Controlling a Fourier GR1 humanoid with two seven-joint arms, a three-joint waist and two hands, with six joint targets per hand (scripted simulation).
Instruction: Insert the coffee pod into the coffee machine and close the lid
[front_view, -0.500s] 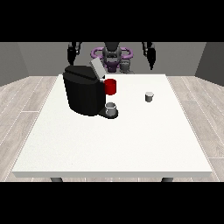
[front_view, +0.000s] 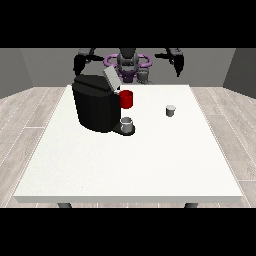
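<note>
- The white bench (front_view: 150, 165) filled most of the view, a broad square top with wood-look floor on either side of it and grey walls behind.
- The machine (front_view: 95, 105), a black rounded block, stood on the bench at the view's left, nearer the far edge than the near one.
- Its lid (front_view: 110, 79) was a pale grey flap, tilted up and back from the machine's top, so the top stood open.
- The robot (front_view: 128, 62) was small at the far edge of the bench, a dark torso with purple rings at the shoulders, both arms raised and spread out to the sides.
- A red cup (front_view: 126, 99) sat just beside the machine's front, at its upper right, touching or nearly touching it; which of the two I could not tell.
- A grey cup (front_view: 127, 124) stood on the dark base at the machine's foot, below the red one.
- The pod (front_view: 171, 110), a small pale grey cylinder, stood upright on the bench at the view's right, well apart from the machine and from both hands.
- The robot hand at the view's right (front_view: 177, 62) hung above the far edge of the bench, holding nothing; how its fingers lay I could not tell.
- The robot hand at the view's left (front_view: 78, 63) hung above and behind the machine, also holding nothing; its fingers were too small to read.
</note>
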